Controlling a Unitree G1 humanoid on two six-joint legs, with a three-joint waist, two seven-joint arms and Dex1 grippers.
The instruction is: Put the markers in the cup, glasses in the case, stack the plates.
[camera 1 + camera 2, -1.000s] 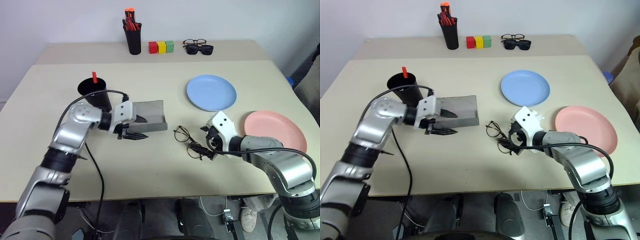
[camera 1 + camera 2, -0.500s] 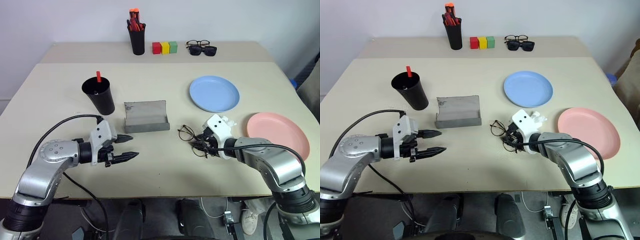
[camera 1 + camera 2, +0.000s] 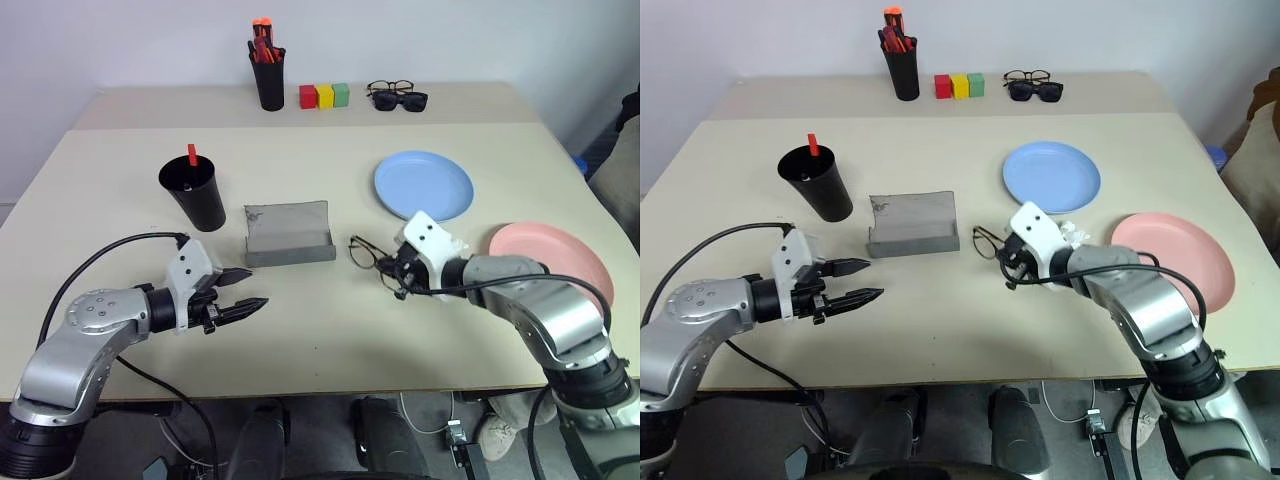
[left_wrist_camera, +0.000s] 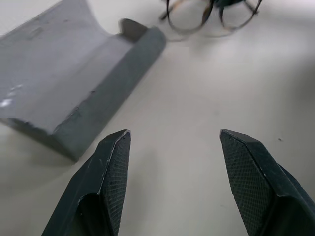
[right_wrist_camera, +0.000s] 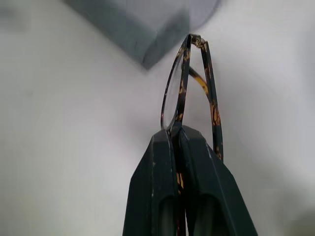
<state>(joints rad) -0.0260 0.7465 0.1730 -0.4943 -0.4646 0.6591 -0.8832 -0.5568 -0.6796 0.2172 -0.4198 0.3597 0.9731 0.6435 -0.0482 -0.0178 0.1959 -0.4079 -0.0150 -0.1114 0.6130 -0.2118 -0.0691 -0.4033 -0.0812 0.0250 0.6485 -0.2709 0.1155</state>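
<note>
the step in hand looked to be the glasses going into the case. the right hand (image 3: pixel 1008 262) was pinched shut on the glasses (image 3: pixel 368 256), gripping the frame near its middle, with one lens sticking out past the fingertips toward the case (image 3: pixel 289 234). whether the glasses were clear of the table (image 3: pixel 330 330) or just touching it could not be told. the case sat open near the middle of the table, lid upright, its tray facing the robot, with the glasses just beside its right end.

the left hand (image 3: pixel 862 281) hovered low over the table in front of the case, fingers (image 4: pixel 112 162) held well apart and empty.

the cup (image 3: pixel 195 192) stood left of the case with a red marker (image 3: pixel 191 154) poking out of it; the other marker could not be made out. the blue plate (image 3: pixel 423 184) and pink plate (image 3: pixel 548 258) lay apart on the right, not yet stacked.

the next move likely called for carrying the glasses left over the open tray, lowering them in lengthwise and letting go without the frame catching on the tray's wall. the lid would then need shutting, perhaps by the free left hand.
</note>
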